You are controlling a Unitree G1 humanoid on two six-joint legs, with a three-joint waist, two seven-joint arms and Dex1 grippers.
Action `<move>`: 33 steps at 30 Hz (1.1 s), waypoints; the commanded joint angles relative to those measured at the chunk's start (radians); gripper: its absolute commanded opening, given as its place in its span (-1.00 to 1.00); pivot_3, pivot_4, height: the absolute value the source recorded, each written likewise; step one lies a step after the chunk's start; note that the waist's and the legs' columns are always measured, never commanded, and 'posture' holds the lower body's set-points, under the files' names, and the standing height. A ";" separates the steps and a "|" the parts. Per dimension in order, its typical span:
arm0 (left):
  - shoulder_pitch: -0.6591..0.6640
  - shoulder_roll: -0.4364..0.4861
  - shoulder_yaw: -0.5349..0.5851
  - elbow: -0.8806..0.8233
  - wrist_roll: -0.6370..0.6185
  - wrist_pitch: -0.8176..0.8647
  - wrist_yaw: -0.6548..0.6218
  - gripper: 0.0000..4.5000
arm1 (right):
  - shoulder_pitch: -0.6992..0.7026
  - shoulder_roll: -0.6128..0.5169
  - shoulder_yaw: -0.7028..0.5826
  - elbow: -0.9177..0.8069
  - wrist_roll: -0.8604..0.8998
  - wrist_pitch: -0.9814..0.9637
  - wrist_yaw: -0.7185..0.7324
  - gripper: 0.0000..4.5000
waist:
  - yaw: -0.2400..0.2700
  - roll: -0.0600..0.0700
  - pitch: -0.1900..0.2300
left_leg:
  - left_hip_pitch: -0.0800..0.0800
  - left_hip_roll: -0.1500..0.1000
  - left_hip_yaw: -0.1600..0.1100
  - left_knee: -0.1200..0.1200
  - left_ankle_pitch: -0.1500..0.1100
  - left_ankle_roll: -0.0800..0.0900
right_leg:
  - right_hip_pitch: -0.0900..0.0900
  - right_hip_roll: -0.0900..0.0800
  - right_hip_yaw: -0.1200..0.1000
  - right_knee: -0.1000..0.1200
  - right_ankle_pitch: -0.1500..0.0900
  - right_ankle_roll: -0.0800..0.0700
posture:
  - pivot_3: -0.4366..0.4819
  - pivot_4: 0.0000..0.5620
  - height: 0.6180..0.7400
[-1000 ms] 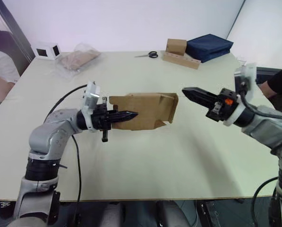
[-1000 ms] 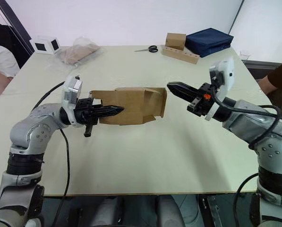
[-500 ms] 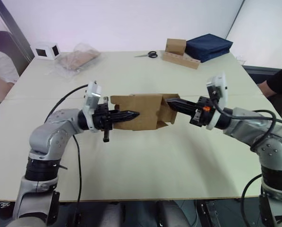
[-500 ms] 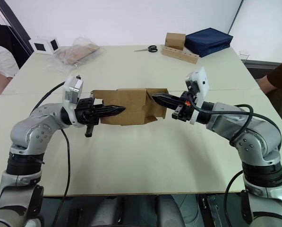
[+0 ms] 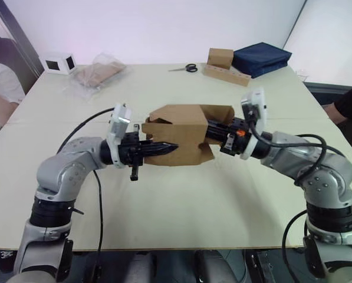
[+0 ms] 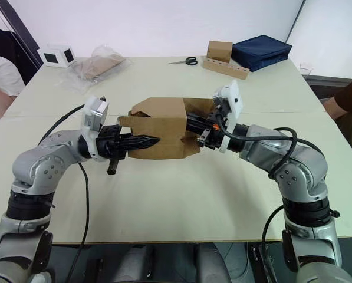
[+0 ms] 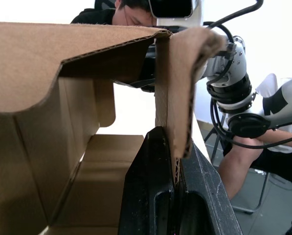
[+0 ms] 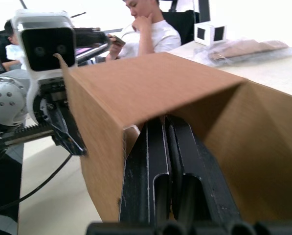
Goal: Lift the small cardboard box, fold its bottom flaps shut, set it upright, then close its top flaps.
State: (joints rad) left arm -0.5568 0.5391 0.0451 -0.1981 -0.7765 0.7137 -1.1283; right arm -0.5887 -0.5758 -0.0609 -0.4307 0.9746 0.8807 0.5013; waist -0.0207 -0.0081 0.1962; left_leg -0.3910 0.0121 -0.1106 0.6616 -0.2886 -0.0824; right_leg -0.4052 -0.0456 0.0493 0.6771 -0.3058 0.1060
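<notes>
Hanging between two robot arms above the middle of a pale table [image 5: 181,194] is a small brown cardboard box [image 5: 178,132], lying on its side with both ends open. The left gripper [image 5: 164,147] has its jaws clamped on the edge of the near wall at the box's left end. The right gripper [image 8: 168,161] reaches inside the right end, jaws pressed together around nothing.

The box looks light, thin and easily bent, likely to crease if squeezed. Walls and flap edges seem the safest places to pinch.

At the table's far side sit scissors [image 5: 187,68], a tan carton [image 5: 220,57], a navy bag [image 5: 261,58], a plastic packet [image 5: 96,73] and a white cube [image 5: 58,62]. People sit at both sides of the room.
</notes>
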 commanded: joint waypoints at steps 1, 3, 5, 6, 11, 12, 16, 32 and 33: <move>-0.026 0.002 0.009 0.009 -0.014 0.008 0.015 -1.00 | -0.026 0.011 -0.009 -0.053 0.017 -0.001 -0.004 -0.97 | 0.000 0.000 0.000 | 0.000 0.000 0.000 0.000 0.000 0.000 | 0.000 0.000 0.000 0.000 0.000 0.000 | -0.05 -0.47 1.00; -0.038 -0.005 0.019 0.023 -0.019 0.017 0.037 -1.00 | -0.018 0.006 -0.005 -0.059 0.010 0.001 0.001 -0.97 | 0.000 0.000 0.000 | 0.000 0.000 0.000 0.000 0.000 0.000 | 0.000 0.000 0.000 0.000 0.000 0.000 | -0.05 -0.47 1.00; -0.055 -0.013 0.030 0.041 -0.030 0.026 0.056 -1.00 | -0.008 -0.002 -0.003 -0.060 -0.004 -0.001 0.005 -0.97 | 0.000 0.000 0.000 | 0.000 0.000 0.000 0.000 0.000 0.000 | 0.000 0.000 0.000 0.000 0.000 0.000 | -0.05 -0.47 1.00; -0.064 -0.019 0.037 0.047 -0.038 0.031 0.067 -1.00 | -0.003 -0.006 -0.004 -0.058 -0.011 -0.003 0.009 -0.97 | 0.001 0.000 0.000 | 0.000 0.000 0.000 0.000 0.000 0.000 | 0.000 0.000 0.000 0.000 0.000 0.000 | -0.05 -0.47 1.00; -0.080 -0.027 0.059 0.051 -0.075 0.059 0.098 -1.00 | 0.004 -0.019 -0.006 -0.051 -0.042 -0.007 0.019 -0.97 | 0.000 0.000 0.000 | 0.000 0.000 0.000 0.000 0.000 0.000 | 0.000 0.000 0.000 0.000 0.000 0.000 | -0.05 -0.47 1.00; -0.080 -0.026 0.060 0.050 -0.079 0.063 0.100 -1.00 | 0.005 -0.021 -0.006 -0.051 -0.046 -0.007 0.021 -0.97 | -0.001 0.000 0.000 | 0.000 0.000 0.000 0.000 0.000 0.000 | 0.000 0.000 0.000 0.000 0.000 0.000 | -0.05 -0.47 1.00; -0.075 -0.021 0.073 0.053 -0.092 0.066 0.113 -1.00 | 0.016 -0.050 -0.024 -0.036 -0.070 -0.012 0.042 -0.97 | 0.000 0.000 0.000 | 0.000 0.000 0.000 0.000 0.000 0.000 | 0.000 0.000 0.000 0.000 0.000 0.000 | -0.05 -0.47 1.00; -0.079 -0.010 0.118 0.062 -0.140 0.094 0.137 -1.00 | 0.243 -0.196 -0.185 -0.089 -0.031 0.013 0.088 -0.97 | 0.003 0.000 0.000 | 0.000 0.000 0.000 0.000 0.000 0.000 | 0.000 0.000 0.000 -0.001 0.000 0.000 | -0.05 -0.47 1.00; -0.081 -0.011 0.118 0.061 -0.147 0.100 0.138 -1.00 | 0.254 -0.184 -0.174 -0.088 -0.042 0.001 0.082 -0.97 | 0.002 0.000 0.000 | 0.000 0.000 0.000 0.000 0.000 0.000 | 0.000 0.000 0.000 -0.001 0.000 0.000 | -0.05 -0.47 1.00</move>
State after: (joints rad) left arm -0.6190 0.5220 0.1385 -0.1114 -0.8866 0.8045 -0.9897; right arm -0.3316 -0.7682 -0.2228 -0.4791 0.9431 0.9124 0.5888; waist -0.0186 -0.0083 0.1963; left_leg -0.3913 0.0118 -0.1102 0.6614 -0.2887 -0.0821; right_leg -0.4050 -0.0460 0.0493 0.6761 -0.3058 0.1060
